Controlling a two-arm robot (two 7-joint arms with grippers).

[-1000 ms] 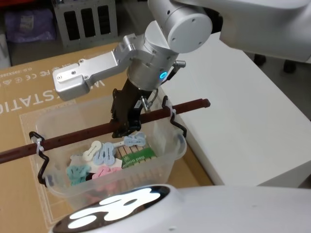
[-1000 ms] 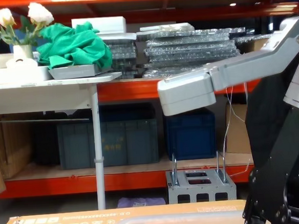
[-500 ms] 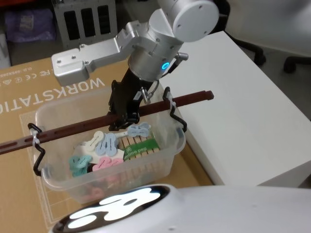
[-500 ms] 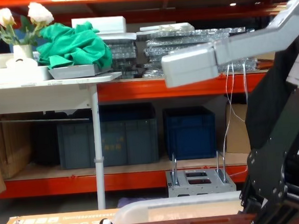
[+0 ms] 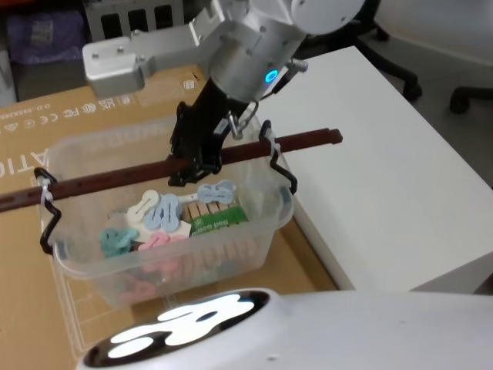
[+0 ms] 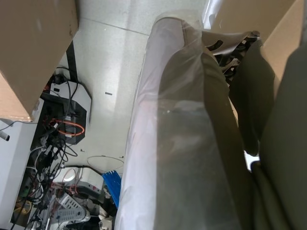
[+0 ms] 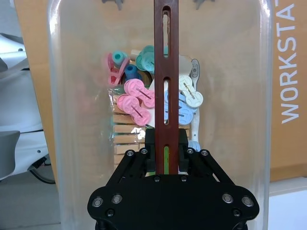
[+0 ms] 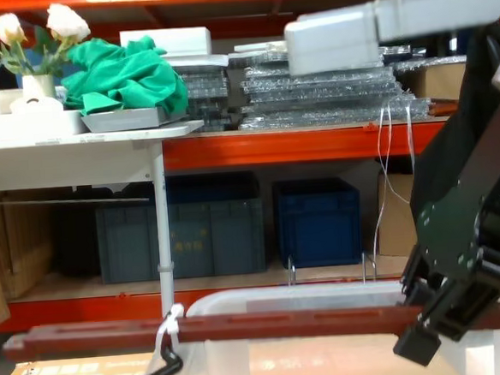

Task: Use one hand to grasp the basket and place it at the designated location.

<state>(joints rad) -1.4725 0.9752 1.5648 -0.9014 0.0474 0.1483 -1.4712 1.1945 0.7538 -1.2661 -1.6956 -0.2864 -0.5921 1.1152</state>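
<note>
The basket is a translucent white tub holding several coloured clips. Its long red-brown bar handle spans the top, tied to a black hook at each end. My right gripper reaches down from above and is shut on the middle of the bar. In the right wrist view the black fingers clamp the bar handle over the clips. In the chest view the bar handle hangs level, held by the right gripper, with the basket rim below. My left arm stays parked at the side.
A brown cardboard sheet lies under the basket. A white table stands directly to its right. A small grey metal crate sits behind. Across the room are orange shelves, dark blue crates and a white table.
My right arm has risen with the bar in its grip. The basket has come up off the cardboard and drifted slightly left.
</note>
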